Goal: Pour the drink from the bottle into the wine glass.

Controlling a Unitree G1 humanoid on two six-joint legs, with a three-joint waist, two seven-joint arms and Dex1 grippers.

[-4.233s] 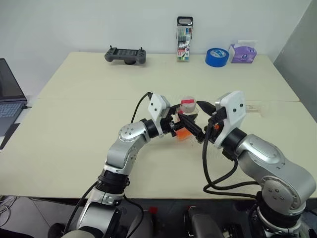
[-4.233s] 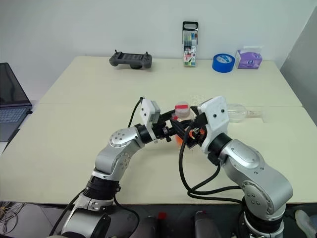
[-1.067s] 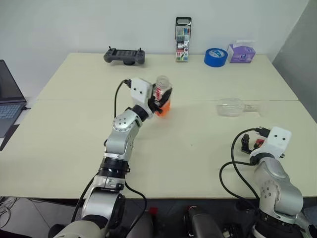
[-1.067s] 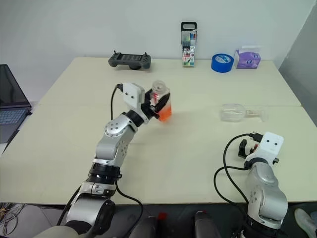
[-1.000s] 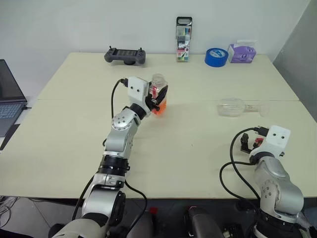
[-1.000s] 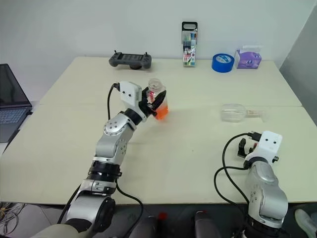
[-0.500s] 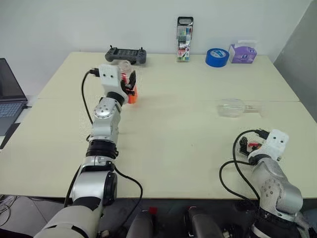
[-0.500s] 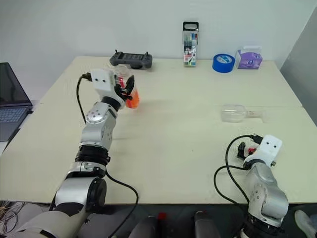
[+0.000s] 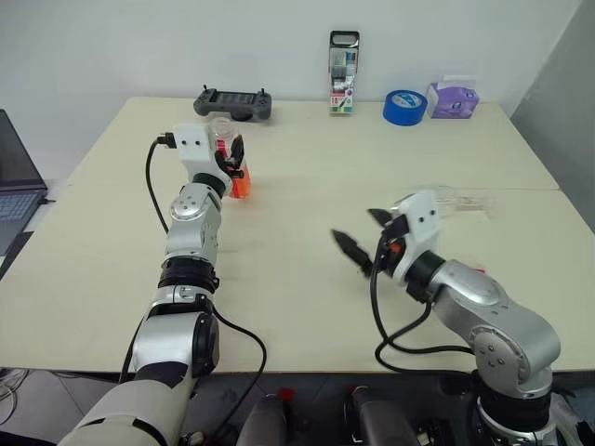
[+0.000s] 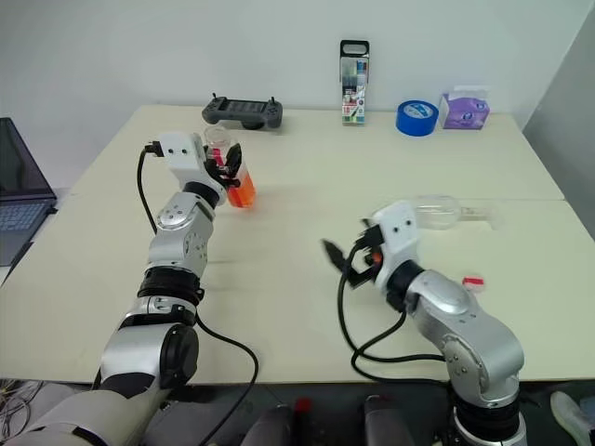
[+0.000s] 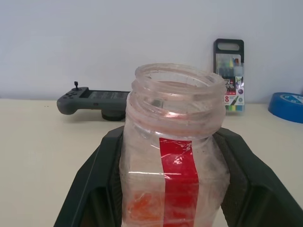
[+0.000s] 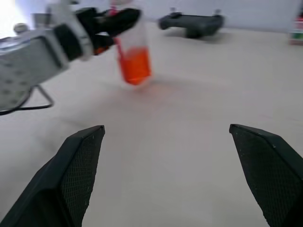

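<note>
The left pincer (image 10: 227,160) was clamped on the bottle (image 10: 238,181), one black finger (image 11: 97,187) on each side of it, holding it upright over the far left part of the bench (image 9: 307,307). The bottle's mouth was uncapped, and a red-and-white band ran down its clear side. The drink (image 12: 135,65), a translucent orange-red, filled only the lower part of the bottle.

The right pincer (image 9: 364,234) hung above the middle of the bench with its two fingers spread wide and nothing between them, pointing toward the robot's left. In the right wrist view the bottle stood well ahead of those fingers.

The wine glass (image 9: 444,199) lay on its side on the right part of the bench, just behind the right arm, its stem pointing to the right, well apart from the bottle.

Along the far edge stood a grey game controller (image 9: 234,101), a tall clear marker case (image 9: 344,73), a blue tape roll (image 9: 405,107) and a purple tissue pack (image 9: 454,98). A laptop (image 9: 17,182) sat off to the left.
</note>
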